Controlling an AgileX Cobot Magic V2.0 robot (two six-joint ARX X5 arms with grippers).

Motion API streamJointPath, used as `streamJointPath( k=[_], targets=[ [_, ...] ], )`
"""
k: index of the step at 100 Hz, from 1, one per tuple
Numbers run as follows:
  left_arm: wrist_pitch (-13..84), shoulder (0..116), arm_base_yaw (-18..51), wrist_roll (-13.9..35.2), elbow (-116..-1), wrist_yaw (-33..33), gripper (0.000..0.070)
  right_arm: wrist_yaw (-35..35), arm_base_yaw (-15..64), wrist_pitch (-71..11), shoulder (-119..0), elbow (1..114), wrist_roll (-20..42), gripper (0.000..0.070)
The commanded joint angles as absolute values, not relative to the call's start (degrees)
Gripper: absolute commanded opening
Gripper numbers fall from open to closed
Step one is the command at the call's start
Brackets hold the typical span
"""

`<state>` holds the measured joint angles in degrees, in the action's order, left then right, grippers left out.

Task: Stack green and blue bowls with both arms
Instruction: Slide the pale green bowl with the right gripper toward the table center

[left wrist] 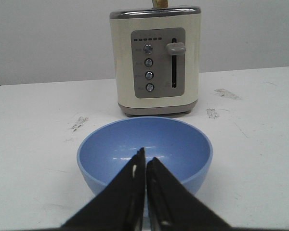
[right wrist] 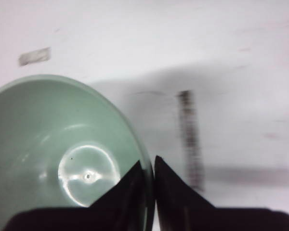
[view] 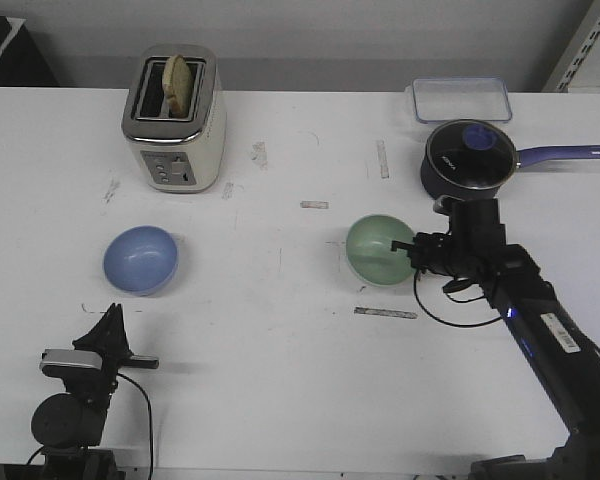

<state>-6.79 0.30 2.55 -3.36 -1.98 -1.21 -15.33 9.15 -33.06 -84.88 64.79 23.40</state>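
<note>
- right claw (view: 412, 252) clamped on right rim of green bowl (view: 377, 250), one finger inside, one outside; bowl mid-right on bench (view: 280, 340), near side of saucepan (view: 470, 155)
- left claw (left wrist: 145, 166) pressed together, holding nothing, low at near left; blue bowl (view: 140, 260) sits just beyond it, apart
- toaster (view: 175, 120) far left behind blue bowl; clear container (view: 462, 98) far right

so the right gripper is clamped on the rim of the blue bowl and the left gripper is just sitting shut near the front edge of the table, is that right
Not quite: the right gripper is clamped on the rim of the green bowl, as the right wrist view shows. The blue bowl sits untouched over by the toaster. The rest holds: the left gripper is shut near the table's front edge.
</note>
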Motion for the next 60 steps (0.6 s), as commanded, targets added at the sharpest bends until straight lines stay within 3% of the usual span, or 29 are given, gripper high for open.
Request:
streamJointPath(
  k=[1, 37, 60],
  targets=[
    [-7.51, 0.19, 2.63, -3.62, -0.71, -1.32, 0.0004, -12.93, 12.91, -31.48, -85.80, 65.65, 28.32, 0.0007],
    [-7.51, 0.19, 2.63, -3.62, -0.71, -1.32, 0.0004, -5.15, 27.44, -25.65, -89.47, 65.65, 39.20, 0.0006],
    [-7.49, 0.19, 2.63, -3.62, -0.71, -1.32, 0.0004, -4.21, 30.81, -22.65, -93.34, 65.65, 40.56, 0.0006]
  ],
)
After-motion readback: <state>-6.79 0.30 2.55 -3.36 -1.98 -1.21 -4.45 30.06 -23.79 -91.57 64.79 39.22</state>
